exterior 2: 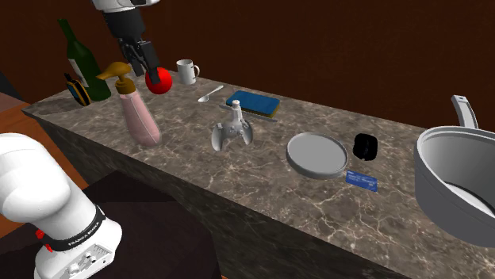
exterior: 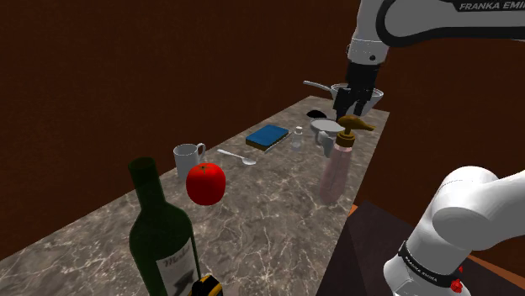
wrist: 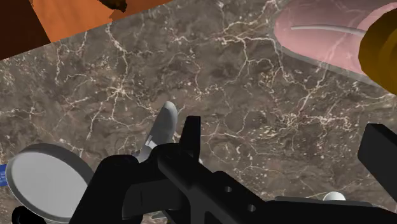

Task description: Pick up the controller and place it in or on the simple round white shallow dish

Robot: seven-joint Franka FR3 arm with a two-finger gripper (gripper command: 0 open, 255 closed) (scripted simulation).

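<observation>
Robot arm [exterior 2: 44,194]: white, dark-jointed, nearest the camera. Its gripper [exterior 2: 141,62] hung with fingers spread wide, holding nothing, high over the counter beside the soap dispenser.
Counter [exterior 2: 262,178]: long, dark marble.
Pot [exterior 2: 444,198]: grey, at the second exterior view's far right.
Soap dispenser [exterior 2: 136,115]: pink, brown pump, upright.
Dish [exterior 2: 297,162]: round, shallow, pale grey, empty.
Controller [exterior 2: 230,136]: pale grey. It lay on the counter between dispenser and dish, apart from both.
Small bottle [exterior 2: 235,115]: stood just behind the controller, possibly touching it.
Hazards, as judged: a straight descent could strike the pump and topple the dispenser. A careless approach to the controller could knock the small bottle over. The controller's curved handles could slip from the fingers on the way to the dish.
</observation>
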